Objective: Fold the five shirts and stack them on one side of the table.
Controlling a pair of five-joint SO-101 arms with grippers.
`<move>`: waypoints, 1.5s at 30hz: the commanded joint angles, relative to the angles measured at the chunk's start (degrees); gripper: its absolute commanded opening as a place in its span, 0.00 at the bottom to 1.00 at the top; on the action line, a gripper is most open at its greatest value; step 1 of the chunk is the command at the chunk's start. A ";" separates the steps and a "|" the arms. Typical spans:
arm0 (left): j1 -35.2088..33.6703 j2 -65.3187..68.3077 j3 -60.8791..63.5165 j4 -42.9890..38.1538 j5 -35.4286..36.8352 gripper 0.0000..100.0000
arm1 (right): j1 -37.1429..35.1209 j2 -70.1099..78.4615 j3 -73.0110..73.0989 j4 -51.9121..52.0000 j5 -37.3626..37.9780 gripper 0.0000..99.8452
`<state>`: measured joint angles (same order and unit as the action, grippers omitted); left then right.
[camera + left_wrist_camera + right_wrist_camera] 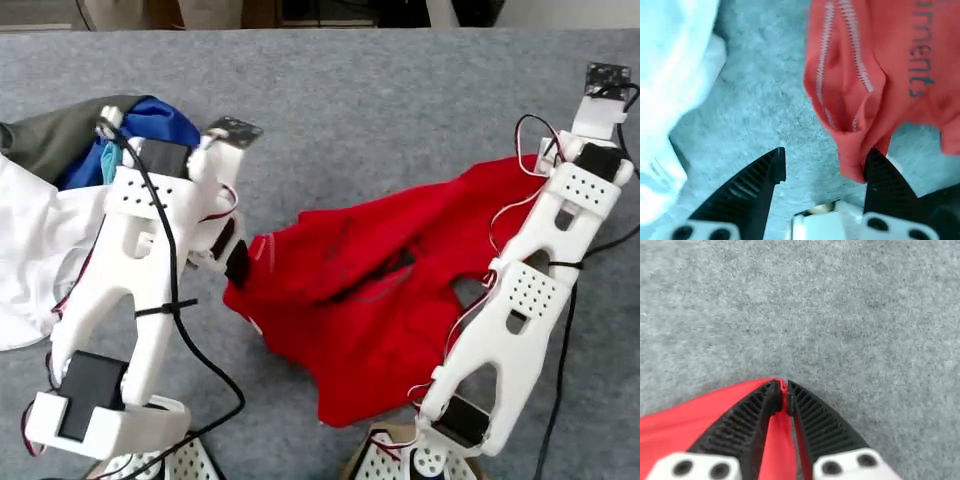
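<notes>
A red shirt (pixel 350 300) lies crumpled and partly spread on the grey table between the two arms. My left gripper (pixel 234 256) hangs open at the shirt's left edge. In the left wrist view the left gripper (pixel 826 167) has one finger (pixel 884 180) touching a hanging fold of the red shirt (pixel 865 75), and bare table lies between the fingers. My right gripper (pixel 550 170) is at the shirt's far right corner. The right wrist view shows the right gripper (pixel 783 389) shut on the edge of the red shirt (pixel 695 425).
A heap of other shirts lies at the left edge: white (pixel 30 250), dark grey (pixel 50 140), blue (pixel 150 125) and a bit of teal. The white shirt (pixel 670 85) is close beside my left gripper. Bare grey table (pixel 400 110) stretches behind the red shirt.
</notes>
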<state>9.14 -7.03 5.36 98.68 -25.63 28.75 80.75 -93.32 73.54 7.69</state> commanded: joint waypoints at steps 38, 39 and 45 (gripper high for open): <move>3.60 24.48 -26.20 -10.37 54.07 0.31 | -0.04 -2.51 -2.15 -1.67 0.26 0.00; 4.48 27.47 -29.36 -9.58 55.47 0.31 | 0.04 -2.51 -2.15 -1.67 0.26 0.00; 5.27 44.62 -49.85 -5.63 67.25 0.31 | -0.22 -2.51 -2.15 -1.67 0.18 0.00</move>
<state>13.63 32.26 -33.05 91.30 36.79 28.66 80.75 -93.32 72.75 7.69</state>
